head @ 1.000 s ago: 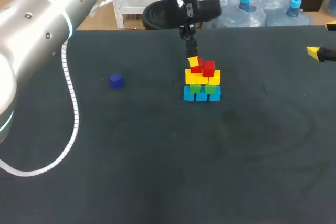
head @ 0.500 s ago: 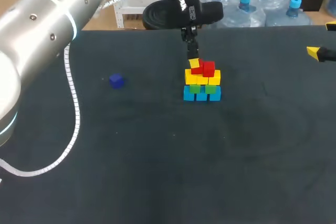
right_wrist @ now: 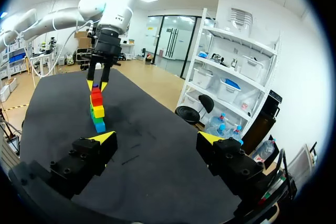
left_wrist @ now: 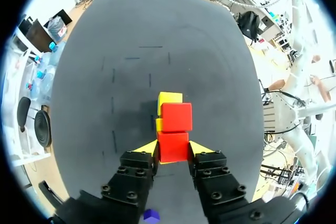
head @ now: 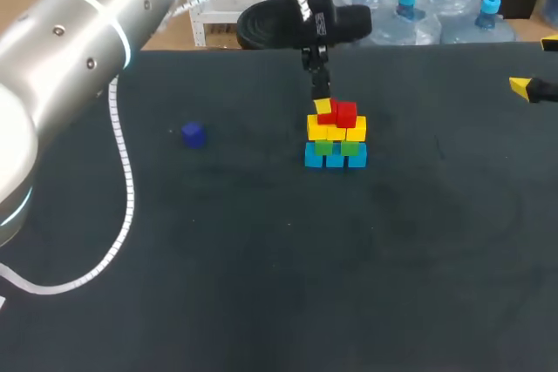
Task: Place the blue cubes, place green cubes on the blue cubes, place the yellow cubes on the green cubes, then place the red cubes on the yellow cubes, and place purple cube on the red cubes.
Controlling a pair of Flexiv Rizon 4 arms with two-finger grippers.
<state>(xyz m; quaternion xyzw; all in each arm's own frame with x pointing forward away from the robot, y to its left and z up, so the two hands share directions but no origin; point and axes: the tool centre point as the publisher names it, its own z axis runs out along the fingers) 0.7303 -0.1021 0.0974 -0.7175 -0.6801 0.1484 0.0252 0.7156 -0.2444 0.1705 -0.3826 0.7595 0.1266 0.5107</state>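
Red cube [left_wrist: 172,149] at the top of the stack [head: 336,141].
My left end effector [left_wrist: 173,148] grips it; my right end effector [right_wrist: 156,137] stands open.

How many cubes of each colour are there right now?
blue cubes: 3, as far as the head view shows
green cubes: 2
yellow cubes: 3, likewise
red cubes: 2
purple cube: 1
Total: 11

Likely a robotics lab: robot arm [head: 87,32] over black table [head: 261,259]
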